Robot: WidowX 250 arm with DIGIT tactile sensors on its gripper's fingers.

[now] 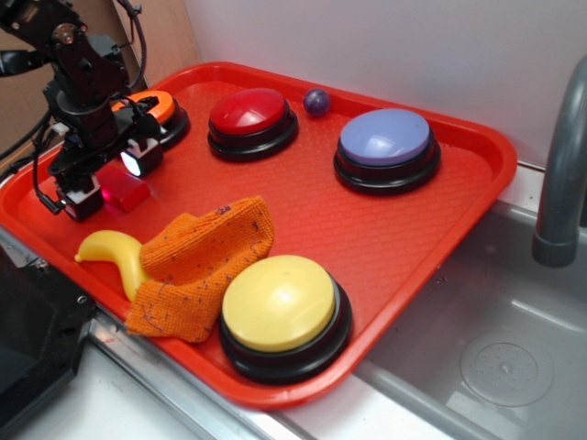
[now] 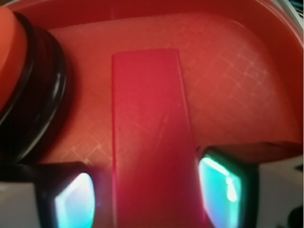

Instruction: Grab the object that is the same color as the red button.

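At the tray's point(image 1: 404, 275) far left, the gripper point(image 1: 112, 181) stood with its jaws spread, straddling the red block point(image 2: 149, 137) beside the orange button point(image 1: 151, 107).

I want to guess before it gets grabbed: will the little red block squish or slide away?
The red block probably won't squish: its edges look straight and hard. It looks glossy, so it might slip a bit between the fingers. Lying flat on the tray, it shouldn't roll.

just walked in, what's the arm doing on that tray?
The gripper is down over the small red block at the left end of the red tray, beside the orange button. Its open fingers straddle the block, not yet closed. The red button it matches sits further back.
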